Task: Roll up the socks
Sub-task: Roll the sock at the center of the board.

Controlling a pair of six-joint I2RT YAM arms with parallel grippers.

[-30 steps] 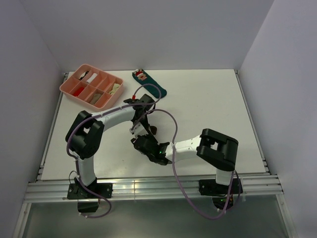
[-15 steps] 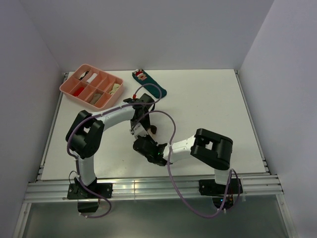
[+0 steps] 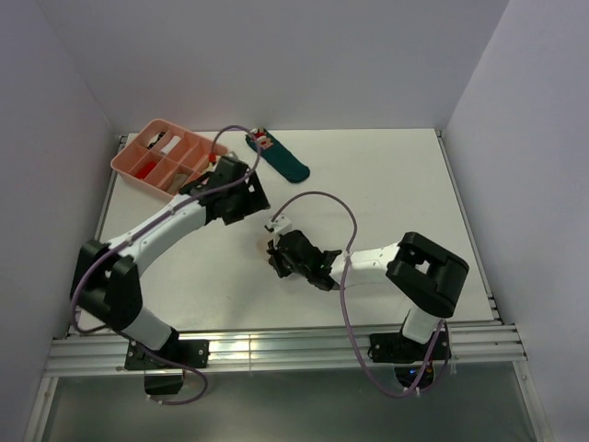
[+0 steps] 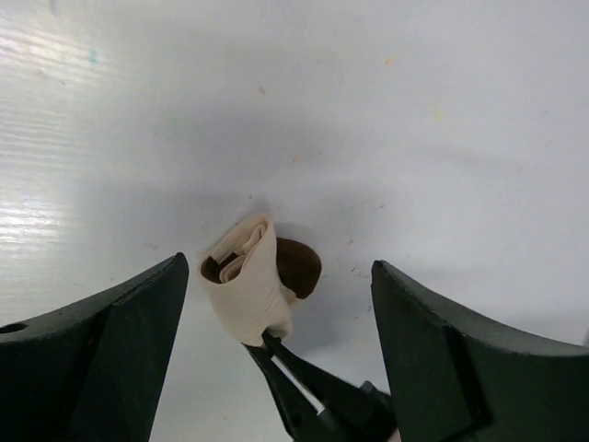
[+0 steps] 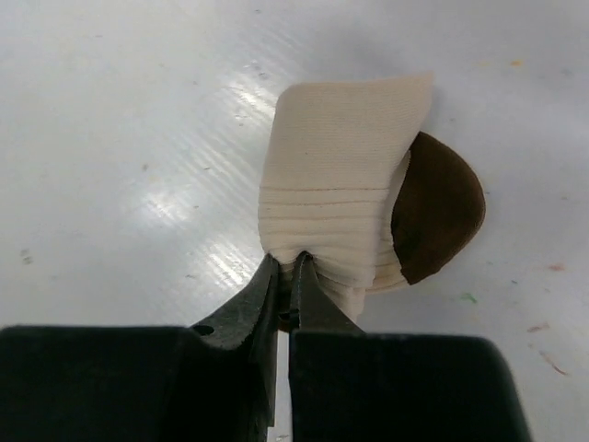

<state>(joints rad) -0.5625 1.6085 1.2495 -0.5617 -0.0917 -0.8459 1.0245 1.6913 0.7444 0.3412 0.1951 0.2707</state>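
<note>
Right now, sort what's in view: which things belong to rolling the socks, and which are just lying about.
Belongs to the job:
- sock bundle, cream with a dark brown part, rolled
- right claw, shut on the bundle's edge
- left claw, open, apart from the bundle

Lying about:
- pink tray with small items in its compartments
- dark teal sock, at the far edge

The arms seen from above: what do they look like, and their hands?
The left arm and right arm share a build: white tubular links between chunky black joints, each trailed by a loose lilac cable. The left hand's black fingers look like broad wedges; the right hand's taper to thin tips.
</note>
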